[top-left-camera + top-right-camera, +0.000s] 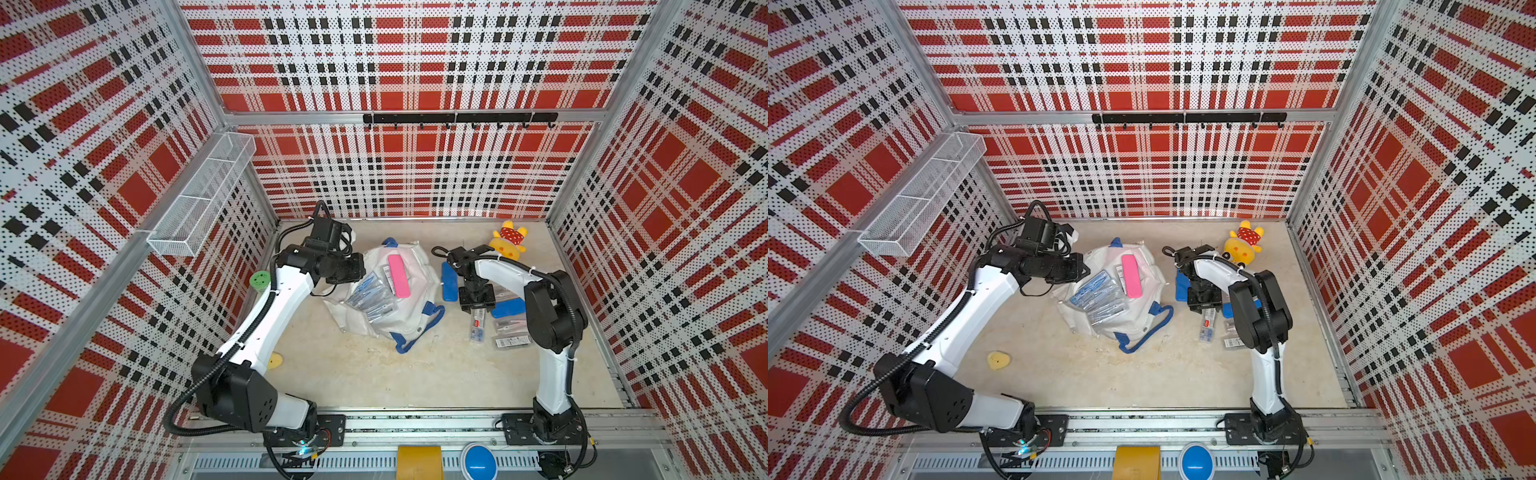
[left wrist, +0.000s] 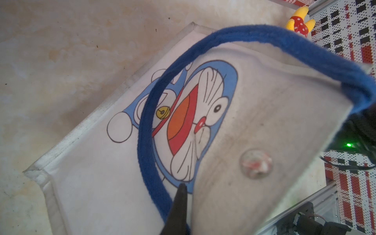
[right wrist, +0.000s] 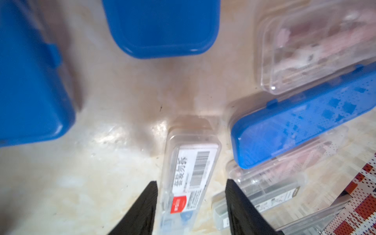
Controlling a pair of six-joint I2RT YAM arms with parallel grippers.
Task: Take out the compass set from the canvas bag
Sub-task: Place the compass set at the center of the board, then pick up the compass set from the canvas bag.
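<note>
Compass set [image 3: 191, 162] is lying on the table [image 1: 353, 374], outside the canvas bag [image 1: 415, 320], long axis running straight between the right gripper [image 3: 191, 182]'s parted fingers. Left gripper [image 1: 357, 272], nearer the bag, is clenching its rim.

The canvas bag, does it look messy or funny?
Yes. The canvas bag lies crumpled and slumped on the table instead of upright. A pink case and clear cases show in its gaping mouth, and one blue handle trails onto the table.
</note>
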